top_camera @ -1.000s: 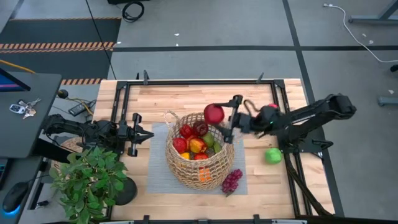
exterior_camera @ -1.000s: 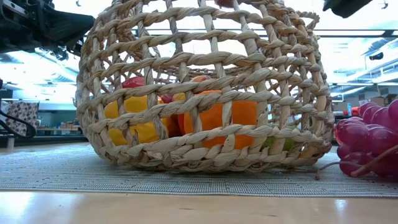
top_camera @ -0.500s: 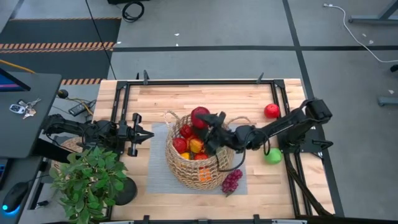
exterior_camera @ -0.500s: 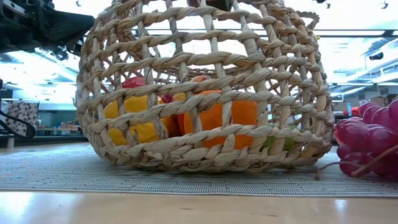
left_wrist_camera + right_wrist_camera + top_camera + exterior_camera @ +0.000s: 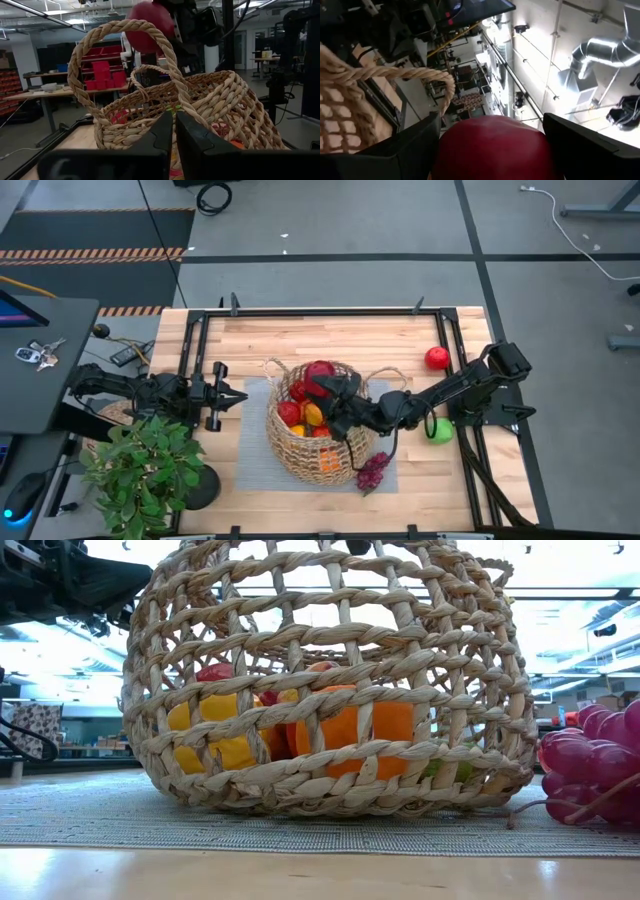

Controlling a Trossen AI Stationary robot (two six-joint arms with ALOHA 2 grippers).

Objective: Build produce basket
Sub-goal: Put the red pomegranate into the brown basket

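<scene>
The tan wicker basket (image 5: 318, 442) stands on a grey mat (image 5: 250, 465) at mid-table, with produce such as red apples, an orange (image 5: 355, 730) and a yellow piece (image 5: 215, 735) inside. My right gripper (image 5: 324, 380) reaches in from the table's right and is shut on a red apple (image 5: 320, 370) over the basket's far rim. My left gripper (image 5: 232, 395) is shut and holds nothing, left of the basket, pointing at its near handle (image 5: 120, 27). Purple grapes (image 5: 372, 470) lie on the mat by the basket's right foot. My right gripper pinches the red apple (image 5: 492, 145) between its two fingers (image 5: 410, 150), one on each opposite side. The fingers come at it about level from the table's right. The apple (image 5: 147, 27) is lifted clear above the basket's opening.
A second red apple (image 5: 437, 358) and a green apple (image 5: 440, 430) lie on the wood at the table's right, beside the right arm. A potted green plant (image 5: 140, 470) stands at the near left corner. A black frame (image 5: 300, 313) rims the table.
My right gripper has carried the red apple toward the table's left edge, from beside the basket's far right rim to over its opening, rolling its wrist on the way. It has slowed in the last half second. The jaws stay on the apple.
</scene>
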